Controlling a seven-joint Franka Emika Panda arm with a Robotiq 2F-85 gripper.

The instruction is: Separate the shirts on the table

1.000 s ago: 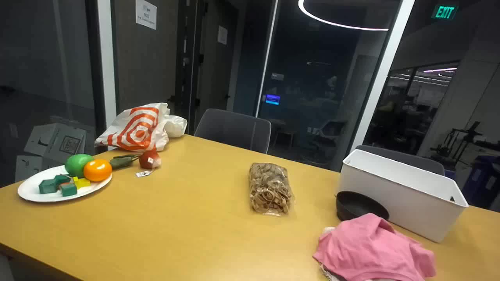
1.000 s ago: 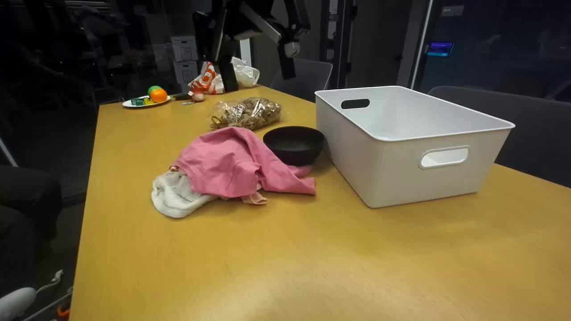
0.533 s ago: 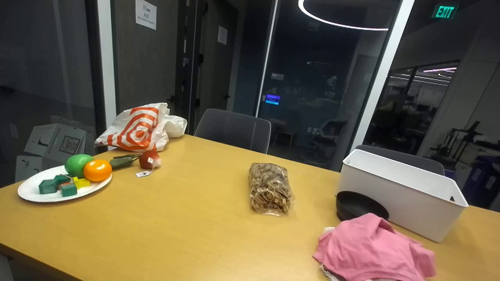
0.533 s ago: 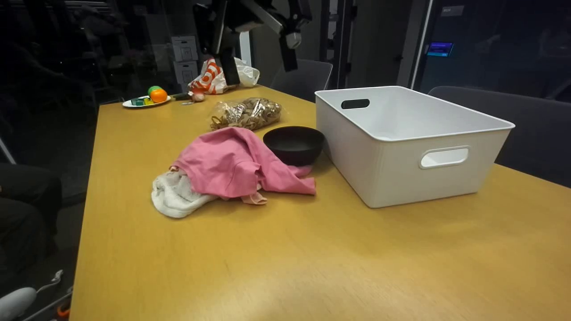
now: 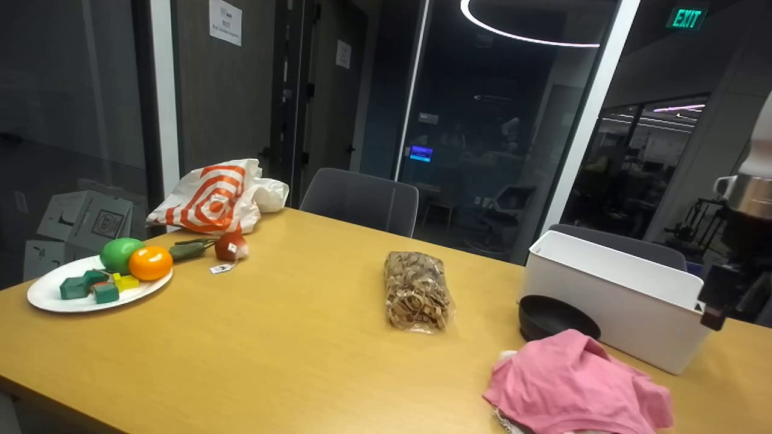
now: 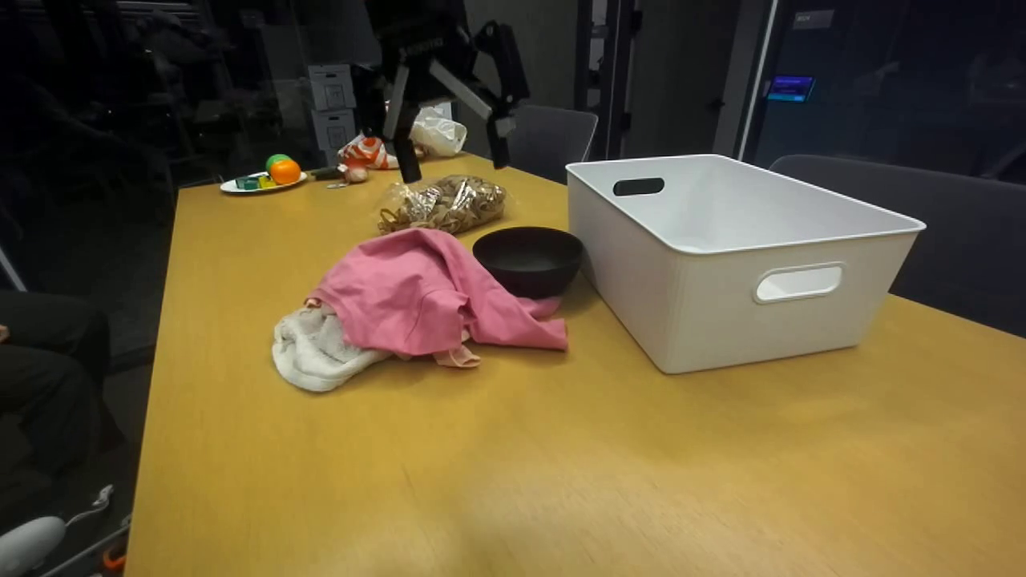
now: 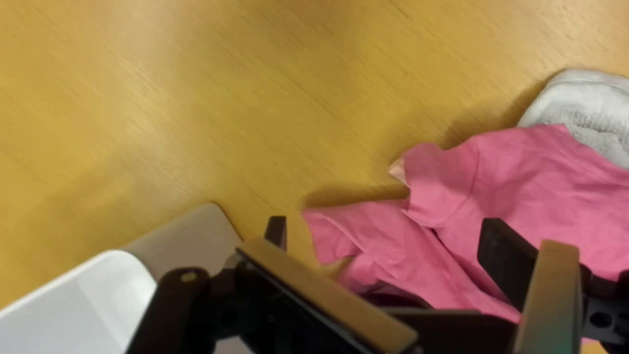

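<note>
The table (image 6: pixel 361 465) bears a pink shirt (image 6: pixel 401 292), cloth (image 6: pixel 317 353), bowl (image 6: pixel 529 268), bin (image 6: pixel 745 336), plate (image 5: pixel 48 288) and apparently bagged bands (image 5: pixel 419 295).

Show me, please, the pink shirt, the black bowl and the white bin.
Pink shirt (image 6: pixel 407 292), in an exterior view: central fabric.
Black bowl (image 6: pixel 534 284), in an exterior view: outer wall.
White bin (image 6: pixel 723 306), in an exterior view: outer wall.

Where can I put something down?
On the table, between the white plate and the bag of tan bands; also past the pink shirt, away from that bag. It's crowded where the shirt, black bowl and white bin bunch.
</note>
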